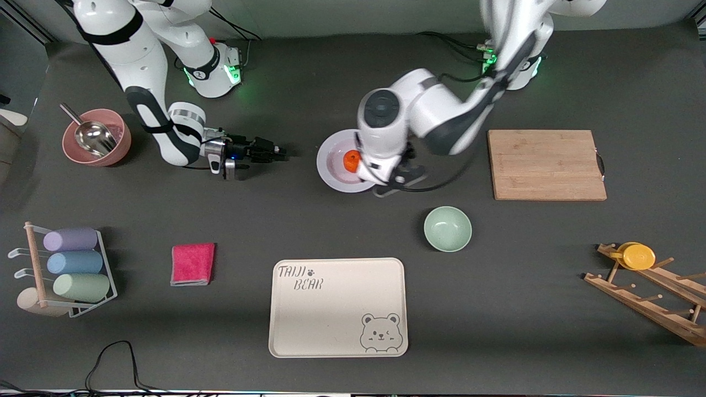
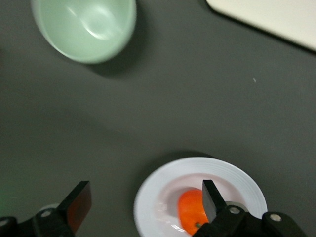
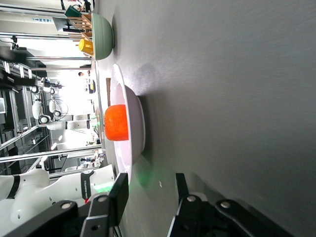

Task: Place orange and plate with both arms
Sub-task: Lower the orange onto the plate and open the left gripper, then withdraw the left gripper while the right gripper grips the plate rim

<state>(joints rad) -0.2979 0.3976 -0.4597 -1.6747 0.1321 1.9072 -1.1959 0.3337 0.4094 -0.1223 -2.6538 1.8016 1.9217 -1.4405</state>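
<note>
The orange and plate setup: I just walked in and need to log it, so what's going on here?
The orange sits on the white plate in the middle of the table. The left gripper hangs high above the table, off to one side of the plate, with its fingers open, not gripping the fruit. The right gripper is low beside the plate, toward the right arm's end, fingers partly apart and holding nothing. The beige tray lies nearer the front camera.

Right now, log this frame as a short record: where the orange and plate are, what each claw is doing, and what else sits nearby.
orange: resting in the plate
plate: white, on the table, farther from the front camera than the green bowl
left claw: open, high above the table, off to one side of the plate, holding nothing
right claw: low by the table, beside the plate toward the right arm's end, fingers apart, nothing between them
tray: beige, nearest the front camera
task state: orange on plate; plate not gripped
</note>
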